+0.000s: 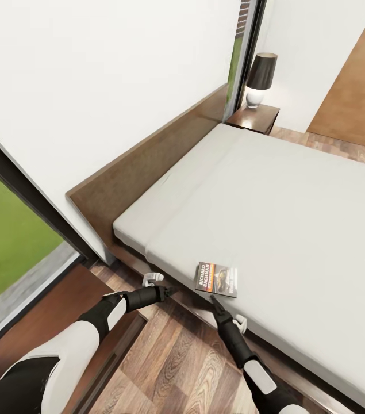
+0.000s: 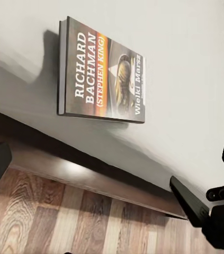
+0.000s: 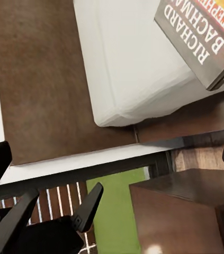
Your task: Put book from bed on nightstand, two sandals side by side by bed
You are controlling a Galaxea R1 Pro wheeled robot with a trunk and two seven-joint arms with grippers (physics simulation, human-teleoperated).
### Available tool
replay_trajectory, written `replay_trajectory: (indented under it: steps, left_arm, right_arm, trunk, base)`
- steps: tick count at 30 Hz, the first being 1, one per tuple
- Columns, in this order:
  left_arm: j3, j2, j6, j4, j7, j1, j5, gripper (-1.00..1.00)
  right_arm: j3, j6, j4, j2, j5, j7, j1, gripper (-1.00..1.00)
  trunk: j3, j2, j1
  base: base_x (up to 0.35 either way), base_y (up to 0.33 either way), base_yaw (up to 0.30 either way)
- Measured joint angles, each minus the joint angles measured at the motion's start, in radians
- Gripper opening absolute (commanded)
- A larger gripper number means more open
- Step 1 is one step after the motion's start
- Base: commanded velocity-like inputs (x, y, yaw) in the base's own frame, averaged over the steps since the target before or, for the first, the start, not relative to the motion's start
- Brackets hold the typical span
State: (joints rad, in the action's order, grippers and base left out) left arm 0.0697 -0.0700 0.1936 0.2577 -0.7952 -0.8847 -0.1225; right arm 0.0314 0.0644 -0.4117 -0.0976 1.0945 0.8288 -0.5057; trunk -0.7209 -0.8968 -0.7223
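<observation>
Book flat on the bed, near the mattress's near edge.

The book is a thin paperback with a dark cover, an orange band, white "Richard Bachman" lettering and a grey picture; it lies face up and closed on the pale grey-white mattress of the bed, close to the side edge nearest the robot and toward the headboard end. A glossy dark brown nightstand stands at the bed's far corner beside the headboard, well apart from the book.

Downward head view; wrist views near book
</observation>
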Motion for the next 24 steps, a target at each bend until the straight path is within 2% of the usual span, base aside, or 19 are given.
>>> replay_trajectory:
  steps: [2,7,17,24]
  left_arm:
    - [0.000,0.000,0.000,0.000,0.000,0.000,0.000,1.00]
    - [0.000,0.000,0.000,0.000,0.000,0.000,0.000,1.00]
    - [0.001,0.002,0.000,0.000,0.000,0.000,0.000,1.00]
    - [0.002,0.004,0.000,0.000,0.000,0.000,0.000,1.00]
  right_arm:
    - [0.001,0.000,0.000,0.000,0.034,0.001,0.000,1.00]
    - [0.001,-0.001,0.000,0.000,0.062,0.001,0.000,1.00]
    - [0.006,-0.005,-0.004,0.001,0.069,0.003,0.000,1.00]
    - [0.056,-0.005,-0.009,0.003,0.068,0.002,0.000,1.00]
  trunk:
    - [0.000,0.000,0.000]
    - [0.000,0.000,0.000]
    - [0.000,0.000,0.000]
    - [0.000,0.000,0.000]
  base:
    - [0.000,0.000,0.000]
    - [0.000,0.000,0.000]
    - [0.000,0.000,0.000]
    - [0.000,0.000,0.000]
